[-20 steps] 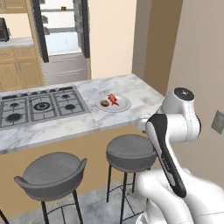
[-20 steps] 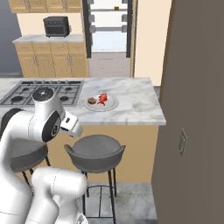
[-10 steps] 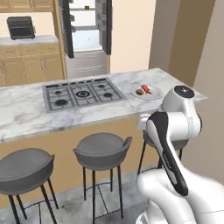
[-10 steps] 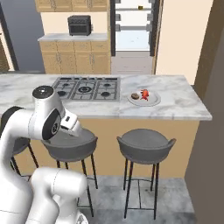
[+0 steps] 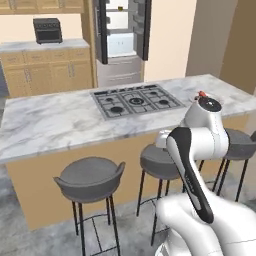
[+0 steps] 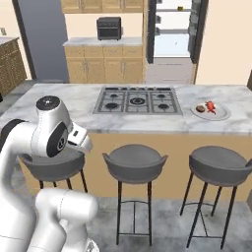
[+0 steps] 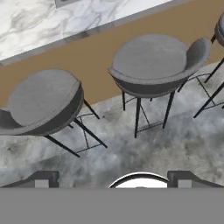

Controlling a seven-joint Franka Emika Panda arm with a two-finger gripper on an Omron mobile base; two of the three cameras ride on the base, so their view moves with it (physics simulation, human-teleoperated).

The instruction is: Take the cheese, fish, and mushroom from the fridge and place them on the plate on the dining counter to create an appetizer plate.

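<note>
The fingers [image 7: 113,179] stand spread wide with nothing between them, over grey floor beside two grey bar stools [image 7: 157,65]. On the marble worktop [image 6: 74,106], to the right of the steel gas cooktop [image 6: 138,100], lies a round pale plate [image 6: 219,114] carrying a bright red-orange fish [image 6: 210,106] and, just beside it, a small brown mushroom [image 6: 200,108]. Behind, the dark fridge [image 6: 196,24] stands open, and a small yellow cheese [image 6: 180,8] sits on a high shelf inside it.
</note>
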